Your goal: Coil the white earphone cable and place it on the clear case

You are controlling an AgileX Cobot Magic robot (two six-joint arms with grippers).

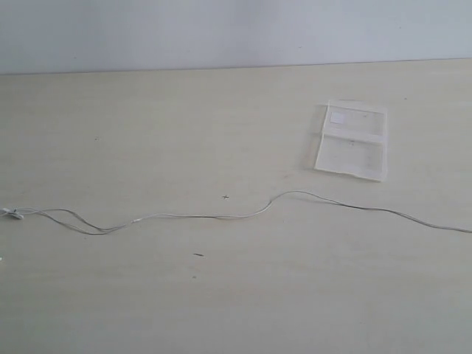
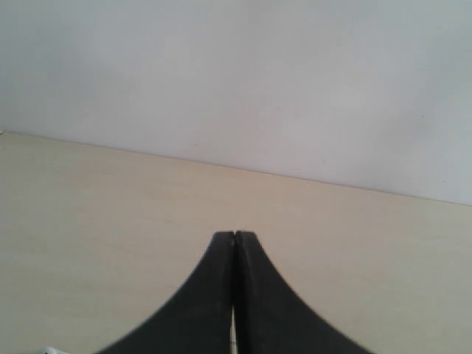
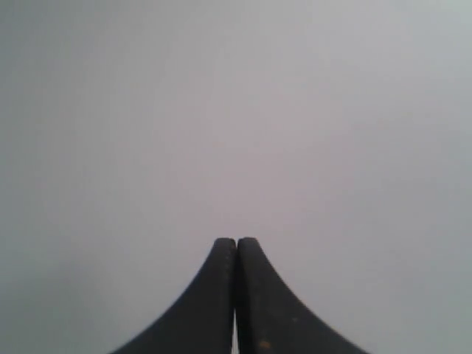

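Note:
The white earphone cable [image 1: 221,216] lies stretched in a wavy line across the table, from an earbud [image 1: 11,213] at the left edge to the right edge of the exterior view. The clear case [image 1: 352,139] lies flat beyond it at the right, with a whitish square patch near its far corner. Neither arm shows in the exterior view. In the left wrist view my left gripper [image 2: 234,236] is shut with nothing between its black fingers, above bare table. My right gripper [image 3: 236,241] is shut and empty too, facing a plain grey wall.
The pale wooden table [image 1: 184,133] ends at a grey wall [image 1: 221,29] at the back. A few small dark specks [image 1: 199,255] mark the tabletop near the cable. A bit of something white [image 2: 50,350] shows at the edge of the left wrist view.

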